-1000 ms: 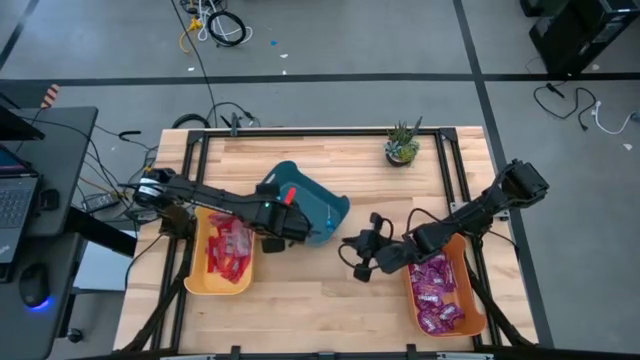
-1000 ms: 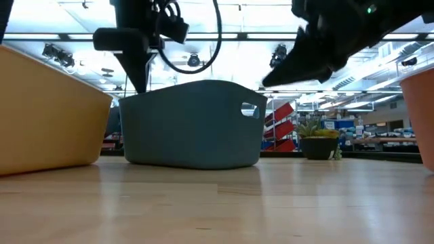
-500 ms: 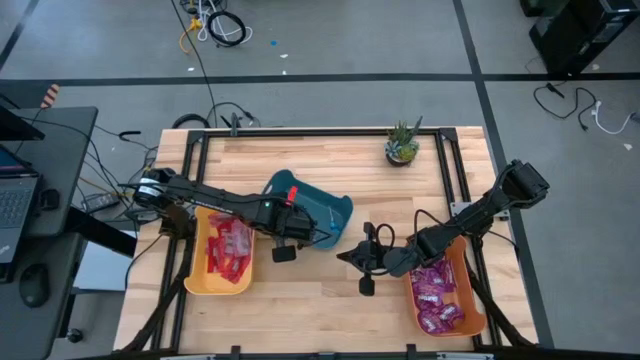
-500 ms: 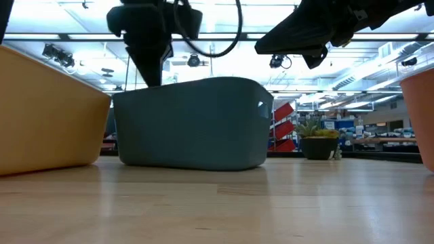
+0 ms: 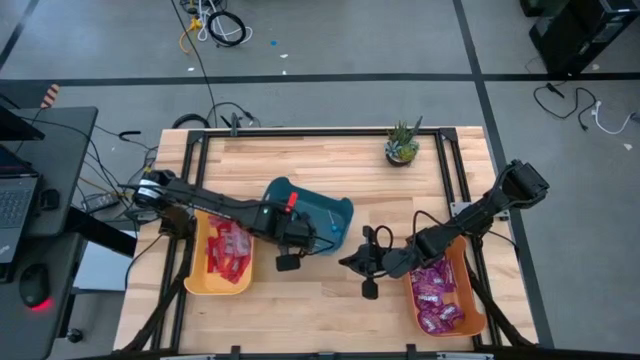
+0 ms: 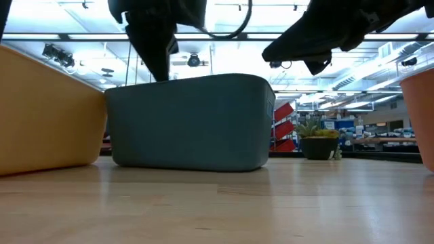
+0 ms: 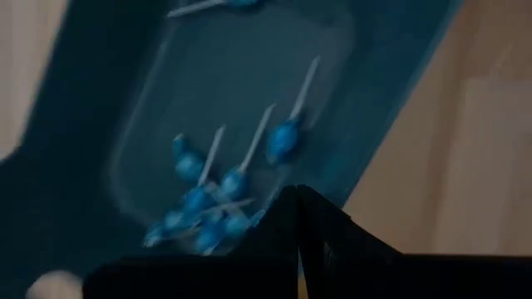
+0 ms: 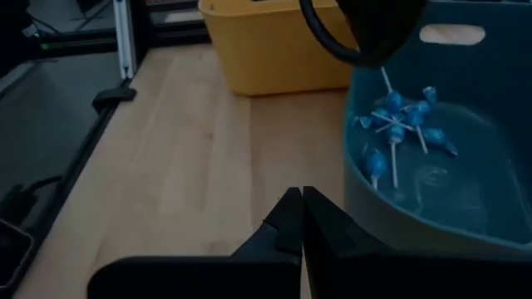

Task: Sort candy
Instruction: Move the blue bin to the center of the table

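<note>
The table (image 5: 330,160) carries three bins. The teal bin (image 5: 312,212) sits just beside the left gripper (image 5: 290,255), fingers closed, nothing held; blue lollipops (image 8: 397,124) lie inside it. The right gripper (image 5: 362,268), also closed and empty, hovers near the orange bin (image 5: 470,325) w/ purple packets (image 5: 436,290). Red packets (image 5: 229,250) fill the yellow bin (image 5: 198,285).

On my overhead feed the wooden table (image 5: 330,300) carries three plastic bins. Teal bin (image 5: 318,212) sits near the middle, turned at an angle to the table edges. Yellow bin (image 5: 196,282) is at the left edge, orange bin (image 5: 478,325) at the right. Small potted plant (image 5: 402,143) stands near the far edge. Laptop (image 5: 14,200) and mouse (image 5: 33,287) on the side desk.
</note>
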